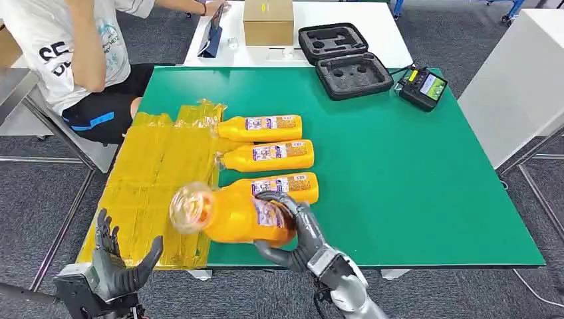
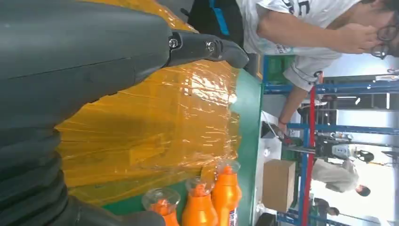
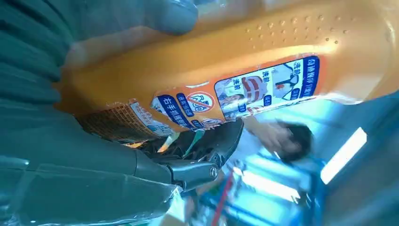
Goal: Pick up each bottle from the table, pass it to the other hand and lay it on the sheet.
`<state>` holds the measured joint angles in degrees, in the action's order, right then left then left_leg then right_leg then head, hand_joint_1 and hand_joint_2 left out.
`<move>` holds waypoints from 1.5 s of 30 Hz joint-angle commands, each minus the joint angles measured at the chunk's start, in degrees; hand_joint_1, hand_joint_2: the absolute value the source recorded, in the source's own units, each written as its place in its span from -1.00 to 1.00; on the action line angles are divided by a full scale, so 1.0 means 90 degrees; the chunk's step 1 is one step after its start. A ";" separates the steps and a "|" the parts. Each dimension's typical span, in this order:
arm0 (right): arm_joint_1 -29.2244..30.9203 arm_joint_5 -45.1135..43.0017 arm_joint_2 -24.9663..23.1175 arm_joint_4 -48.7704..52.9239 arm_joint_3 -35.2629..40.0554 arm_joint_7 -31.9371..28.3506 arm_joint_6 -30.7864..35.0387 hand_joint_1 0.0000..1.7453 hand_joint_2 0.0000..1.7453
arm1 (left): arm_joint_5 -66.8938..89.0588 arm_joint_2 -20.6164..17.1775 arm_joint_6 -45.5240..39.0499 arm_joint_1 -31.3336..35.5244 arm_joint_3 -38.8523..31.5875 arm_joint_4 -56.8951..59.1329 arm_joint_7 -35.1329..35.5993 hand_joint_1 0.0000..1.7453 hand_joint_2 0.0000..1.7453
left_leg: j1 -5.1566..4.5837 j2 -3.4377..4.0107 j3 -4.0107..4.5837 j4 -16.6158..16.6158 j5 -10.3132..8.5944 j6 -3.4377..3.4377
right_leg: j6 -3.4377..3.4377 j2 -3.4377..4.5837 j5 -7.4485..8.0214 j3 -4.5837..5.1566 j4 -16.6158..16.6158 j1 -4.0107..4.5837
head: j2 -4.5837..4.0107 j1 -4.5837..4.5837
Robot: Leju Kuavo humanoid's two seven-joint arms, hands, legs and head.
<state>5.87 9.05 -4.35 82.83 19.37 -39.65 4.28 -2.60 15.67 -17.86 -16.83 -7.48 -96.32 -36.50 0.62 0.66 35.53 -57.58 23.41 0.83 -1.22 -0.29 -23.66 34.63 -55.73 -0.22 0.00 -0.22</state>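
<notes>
At the far left of the head view a seated person [image 1: 73,53] in a white shirt is seen beside the table [image 1: 412,186], which is covered in green. The left hand [image 1: 116,262] is held off the table's near left corner, palm open, its fingers spread apart and nothing gripped. A yellow sheet [image 1: 149,179] of crinkled film is spread over the left part of the table. Above the sheet's near right part a held bottle [image 1: 229,214] is carried clear of the surface, orange, tilted, its clear cap end turned toward the left hand. The bottle's body is gripped by the right hand [image 1: 292,229], fingers wrapped over the label and the thumb underneath; in the right wrist view the thumb [image 3: 141,16] is pressed against the orange body. Just behind, three lying bottles [image 1: 266,154] are laid side by side in a row on the green, caps toward the sheet and at its right edge, the nearest partly hidden by the held one. Farther back a cardboard box [image 1: 268,22] is set on a white table, with an open black case [image 1: 342,60] right of it and a black controller [image 1: 423,86] near the green top's far right corner
</notes>
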 commanded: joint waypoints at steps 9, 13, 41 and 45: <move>0.0477 -0.0320 -0.0612 -0.1631 -0.0468 -0.0039 0.0704 1.00 1.00 | -0.1180 -0.0460 0.2333 0.0084 0.1178 0.0125 0.0610 -1.00 1.00 | 0.0000 -0.0010 -0.0032 0.0013 0.0006 -0.0004 | 0.0004 -0.0002 -0.0009 -0.0031 0.0011 -0.0003 | 0.0000 -0.0002; 0.0587 -0.0369 -0.0676 -0.2086 -0.0414 -0.0039 0.0580 1.00 1.00 | -0.1190 -0.0651 0.2494 0.0154 0.1553 0.0186 0.0631 -1.00 1.00 | -0.0001 -0.0007 -0.0026 0.0012 0.0004 -0.0002 | 0.0002 0.0000 -0.0006 -0.0023 0.0008 -0.0004 | 0.0000 0.0002; 0.0764 0.0180 -0.1089 -0.2924 0.1249 0.0175 0.0544 1.00 1.00 | -0.1738 -0.0930 0.2770 0.1535 0.2449 0.1860 0.0975 -1.00 1.00 | 0.0000 -0.0017 -0.0007 0.0006 0.0001 -0.0004 | 0.0003 0.0000 -0.0004 -0.0004 0.0003 -0.0002 | 0.0000 0.0000; 0.0694 0.0359 -0.1126 -0.3106 0.1601 0.0215 0.0436 1.00 1.00 | -0.1833 -0.0942 0.2796 0.1564 0.2406 0.1902 0.0999 -1.00 1.00 | -0.0002 -0.0017 -0.0022 0.0011 0.0006 -0.0003 | 0.0002 0.0001 -0.0009 -0.0017 0.0005 -0.0005 | 0.0000 0.0000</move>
<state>10.85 10.53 -14.31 58.64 25.88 -38.40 9.53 -18.23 8.11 6.84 -5.83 13.29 -85.83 -28.26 0.63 0.53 35.62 -57.58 23.39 0.82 -1.22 -0.30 -23.66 34.74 -55.75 -0.23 0.00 -0.22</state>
